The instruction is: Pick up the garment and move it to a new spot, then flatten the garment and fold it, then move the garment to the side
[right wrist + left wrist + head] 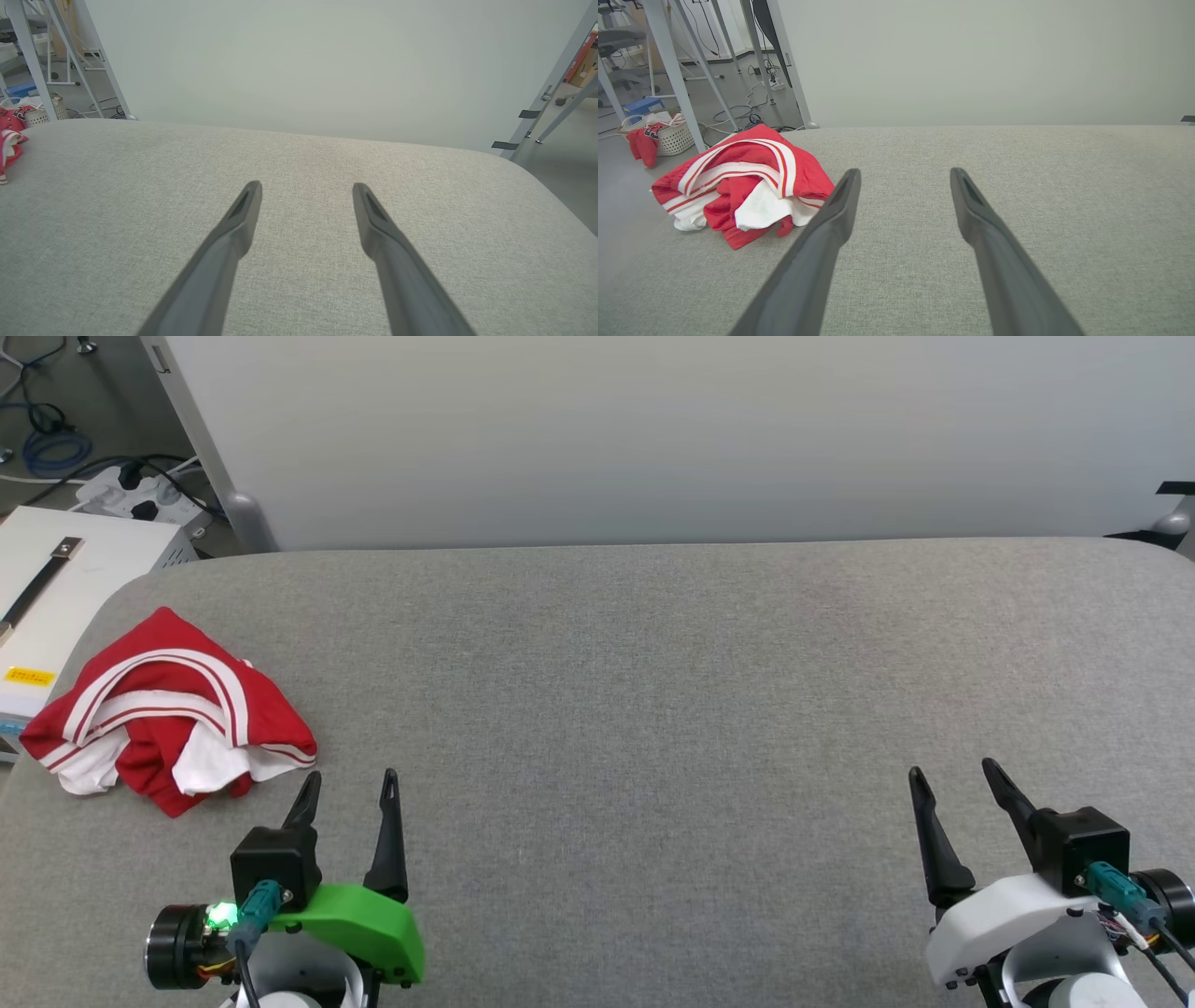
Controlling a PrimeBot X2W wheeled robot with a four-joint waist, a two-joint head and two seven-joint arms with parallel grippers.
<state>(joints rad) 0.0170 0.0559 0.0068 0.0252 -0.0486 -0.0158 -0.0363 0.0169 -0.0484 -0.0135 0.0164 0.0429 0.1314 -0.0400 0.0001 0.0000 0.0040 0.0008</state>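
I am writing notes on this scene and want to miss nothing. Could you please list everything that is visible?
garment: one, red with white sleeves and striped trim, crumpled near the table's left edge
table: one, grey fabric top, under the garment
panel: one, pale, upright behind the table
box: one, white with yellow label, left of the table
power strip: one, white, floor at far left
cable coil: one, blue, floor at far left
basket: one, white, on the floor
left gripper: one, dark with green housing, open, beside the garment, not touching
right gripper: one, dark with white housing, open, over the table's right side
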